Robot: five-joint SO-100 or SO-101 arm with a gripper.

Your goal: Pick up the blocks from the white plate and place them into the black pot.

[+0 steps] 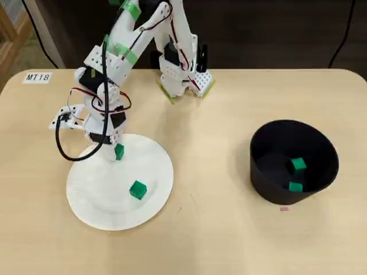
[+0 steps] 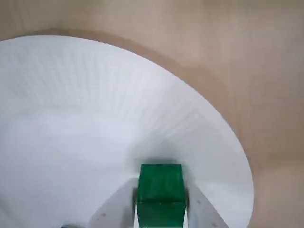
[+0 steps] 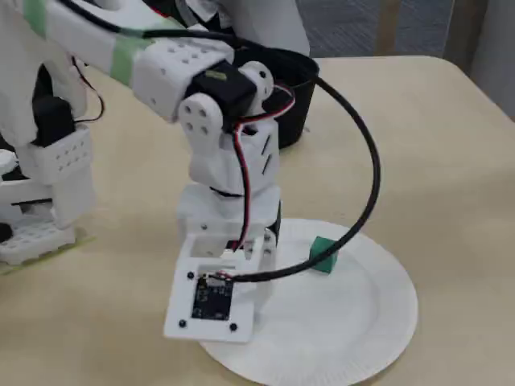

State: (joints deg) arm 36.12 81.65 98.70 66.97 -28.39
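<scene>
In the overhead view my gripper (image 1: 117, 153) reaches down onto the far part of the white plate (image 1: 103, 200). It is shut on one green block (image 1: 119, 150). The wrist view shows that block (image 2: 160, 194) snug between both fingers (image 2: 114, 209), low over the plate (image 2: 95, 118). A second green block (image 1: 137, 189) lies loose on the plate nearer the front; in the fixed view it (image 3: 323, 255) sits beside the arm. The black pot (image 1: 264, 177) stands to the right and holds two green blocks (image 1: 297, 165) (image 1: 295, 186). My gripper itself is hidden behind the wrist in the fixed view.
The arm's base (image 1: 183, 74) stands at the table's back edge. A black cable (image 1: 63, 146) loops out to the left of the wrist. A label reading MT18 (image 1: 38, 77) sits in the back left corner. Bare tabletop lies between plate and pot.
</scene>
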